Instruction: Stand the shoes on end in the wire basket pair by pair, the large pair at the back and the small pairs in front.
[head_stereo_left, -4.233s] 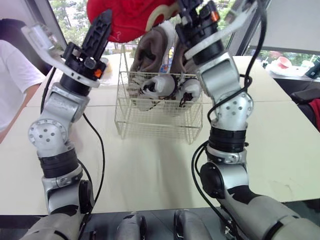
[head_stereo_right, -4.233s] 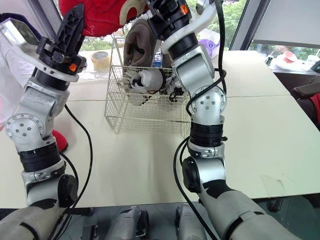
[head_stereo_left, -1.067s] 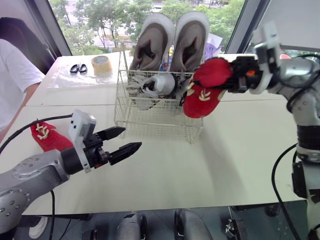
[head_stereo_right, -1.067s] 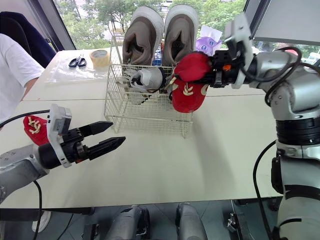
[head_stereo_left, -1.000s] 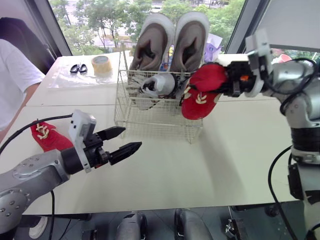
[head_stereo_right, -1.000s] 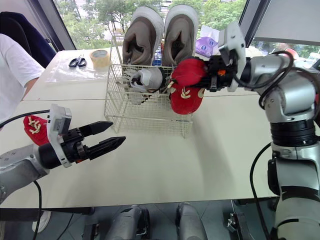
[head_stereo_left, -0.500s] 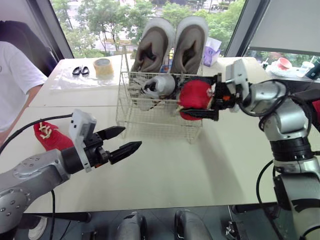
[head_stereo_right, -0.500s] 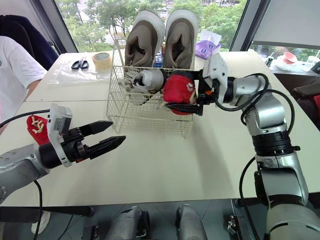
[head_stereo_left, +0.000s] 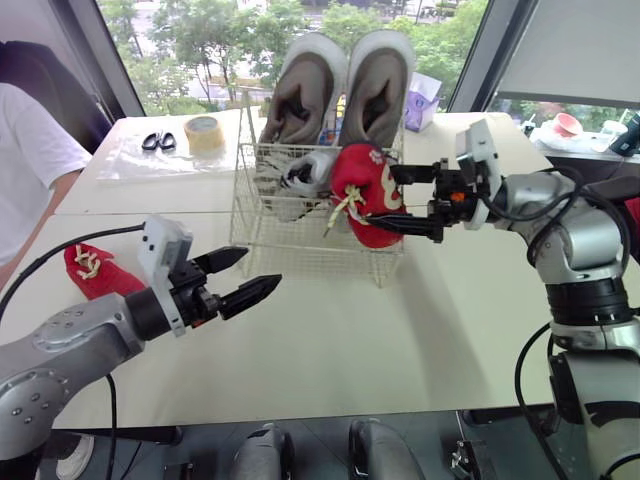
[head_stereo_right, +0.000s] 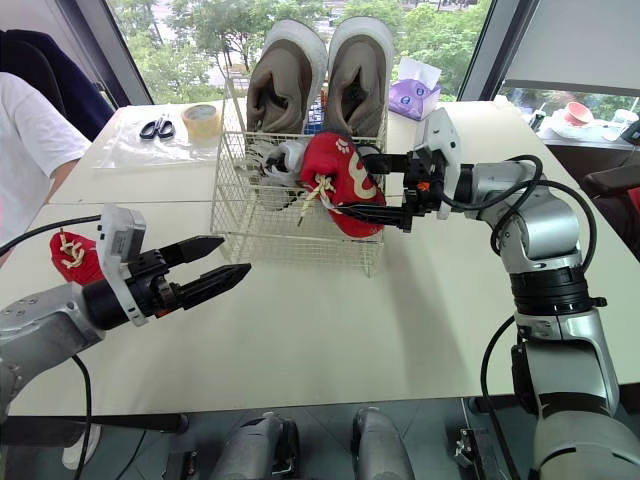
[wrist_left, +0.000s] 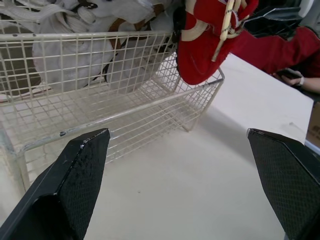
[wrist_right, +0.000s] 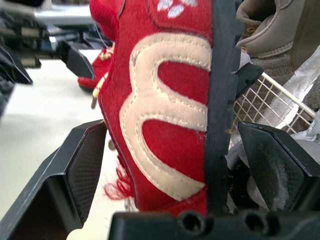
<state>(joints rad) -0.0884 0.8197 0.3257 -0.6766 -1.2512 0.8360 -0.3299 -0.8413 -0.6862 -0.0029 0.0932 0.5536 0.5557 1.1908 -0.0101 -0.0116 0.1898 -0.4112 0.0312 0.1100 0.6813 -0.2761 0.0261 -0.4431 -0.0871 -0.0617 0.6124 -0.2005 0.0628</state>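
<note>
The wire basket (head_stereo_left: 285, 235) stands toward the far edge of the surface (head_stereo_left: 330, 340), about midway along it. The large tan pair (head_stereo_left: 303, 95) stands on end along the basket's back wall, rising well above the rim. In front of it, the small white pair (head_stereo_left: 300, 172) sits across the width of the basket.

The right gripper (head_stereo_left: 382, 194) reaches in from the right edge of the surface. Its fingers (wrist_right: 75, 170) are set wide and pinch the red shoe (head_stereo_left: 358, 180) between them, one on the upper and one by the sole. The shoe hangs on end at the basket's front right corner, clear of the surface. It covers the mesh there, and its laces dangle loose. I cannot tell whether any part of it is inside the rim.

The left gripper (head_stereo_left: 262, 270) hovers over the surface in front of the basket's front left corner. Its fingers are spread, hold nothing and point toward the basket.

The second red shoe (head_stereo_left: 95, 270) lies near the left edge of the surface. Scissors (head_stereo_left: 155, 141) and a tape roll (head_stereo_left: 203, 131) lie toward the far left corner. A person's white sleeve (head_stereo_left: 25, 170) shows beyond the left edge.
</note>
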